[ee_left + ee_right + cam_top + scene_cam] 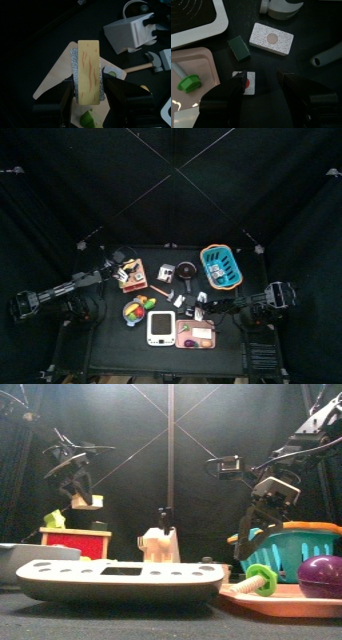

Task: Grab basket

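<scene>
The blue oval basket (218,266) with slatted sides stands at the table's back right; in the front view (297,545) it is at the right, behind the pink tray. My left gripper (115,268) hangs over the table's back left, far from the basket, and is shut on a yellow wooden block (89,71). It shows high up in the front view (76,487). My right gripper (215,309) is open and empty, in front of the basket, above small tiles (246,82). Its own view (261,84) does not show the basket.
A red box (132,279) with wooden pieces lies under the left gripper. A black frying pan (186,272), a toy hammer (152,62) and a white block (131,32) are mid-table. A white toy stove (160,327), a pink tray (198,335) with a green bolt (188,82) and toy fruit (136,310) are in front.
</scene>
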Robot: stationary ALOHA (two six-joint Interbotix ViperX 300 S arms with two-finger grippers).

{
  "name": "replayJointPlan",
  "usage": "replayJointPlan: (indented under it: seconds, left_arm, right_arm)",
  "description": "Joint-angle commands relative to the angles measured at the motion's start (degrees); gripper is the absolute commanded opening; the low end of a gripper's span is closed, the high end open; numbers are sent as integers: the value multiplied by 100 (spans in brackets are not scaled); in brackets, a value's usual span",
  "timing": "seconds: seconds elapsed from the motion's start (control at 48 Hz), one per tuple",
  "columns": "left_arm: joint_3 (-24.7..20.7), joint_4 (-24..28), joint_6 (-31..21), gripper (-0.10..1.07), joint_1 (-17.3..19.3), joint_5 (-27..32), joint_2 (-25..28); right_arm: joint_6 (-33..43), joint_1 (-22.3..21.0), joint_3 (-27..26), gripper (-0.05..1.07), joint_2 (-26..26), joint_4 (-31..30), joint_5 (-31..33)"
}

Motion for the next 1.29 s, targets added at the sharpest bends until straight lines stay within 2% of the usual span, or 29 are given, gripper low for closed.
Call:
replayJointPlan:
  seconds: [0.0,0.104,0.188,0.25,0.354,0.479,0.542,0.75,0.938,1.271]
  left_arm:
    - [-79,26,9,70,-158,-149,-26]
    - [-70,18,18,70,-519,-334,-53]
    - [-62,-62,18,70,-844,-554,-18]
    - [-53,-141,18,70,-1143,-853,26]
    - [35,-141,18,70,-1406,-1415,70]
    - [264,-123,18,70,-1512,-2180,97]
    - [431,-114,18,70,-1512,-2496,97]
    - [861,18,53,70,-1600,-3190,211]
    - [932,387,149,70,-1881,-3331,369]
    - [1169,563,202,70,-1986,-3894,545]
  right_arm:
    - [53,-35,-211,85,-352,44,141]
    - [35,9,-308,85,-773,202,686]
    - [35,26,-387,85,-1283,431,1424]
    - [53,35,-439,85,-1670,624,1969]
    - [79,0,-483,85,-2355,984,2804]
    - [79,-44,-439,85,-2953,1345,3015]
    - [79,-202,-396,85,-3146,1433,3015]
    - [62,-1063,-229,85,-3199,1494,3120]
    - [18,-1749,-79,85,-2918,1837,3103]
    - [26,-1907,-149,85,-2566,2057,3076]
